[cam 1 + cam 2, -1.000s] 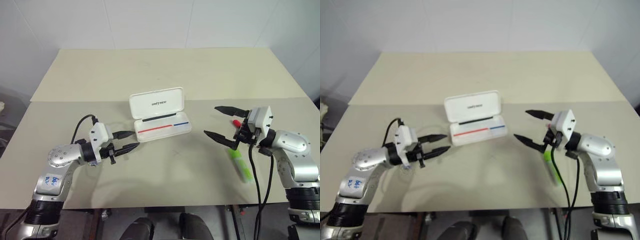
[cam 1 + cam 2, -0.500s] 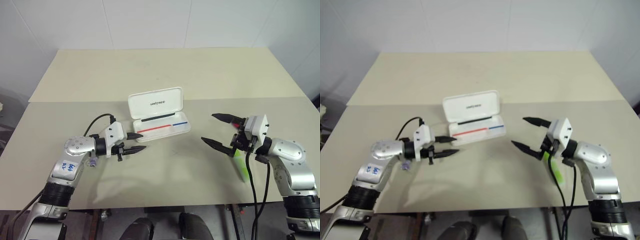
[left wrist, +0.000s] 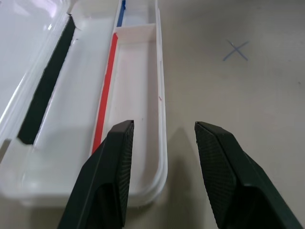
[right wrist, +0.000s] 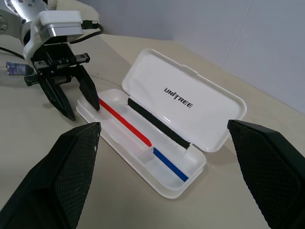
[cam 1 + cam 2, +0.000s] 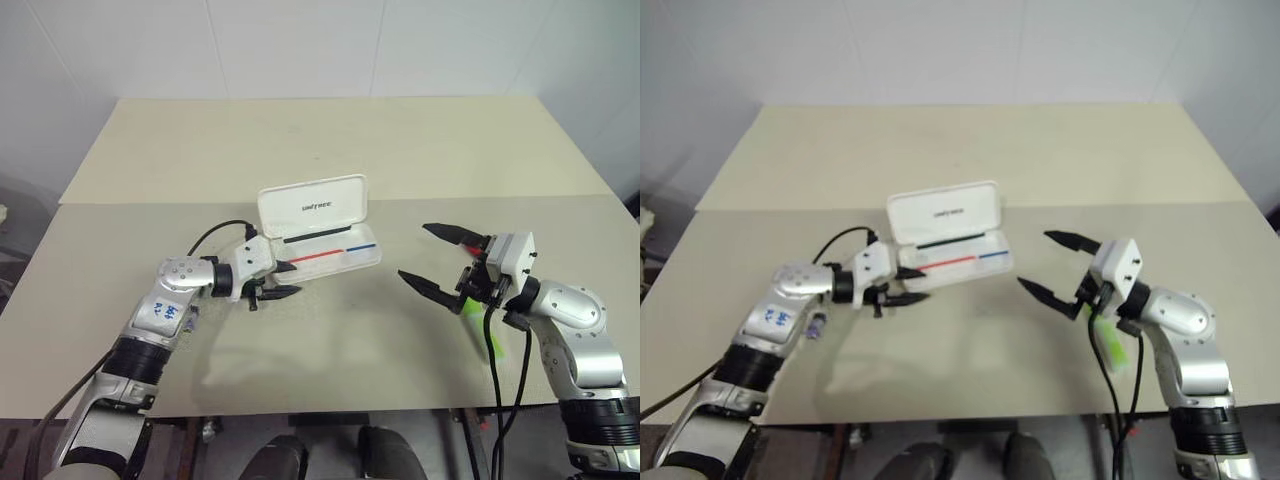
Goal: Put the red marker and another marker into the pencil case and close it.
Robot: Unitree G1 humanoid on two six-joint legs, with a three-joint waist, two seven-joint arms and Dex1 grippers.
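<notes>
Since it is a thin, hard plastic shell, the pencil case (image 5: pixel 322 238) is judged light, stiff and slippery, likely to skate on the counter (image 5: pixel 330 340) if pushed; its raised lid is best taken by the free long edge, the tray steadied at a short end. White and rounded, it lies open just ahead of the left hand (image 5: pixel 282 280), whose fingers (image 3: pixel 112 177) are parted and empty, straddling the tray's near corner rim. Dark lettering is seen on the lid, with a black strip, a red line and a blue line inside. The right hand (image 5: pixel 430 258) is spread wide, empty, well apart from the case. Beneath it, the lime-green highlighter (image 5: pixel 484 331) lies on the counter, judged chunky and easily pinched at mid-barrel.
</notes>
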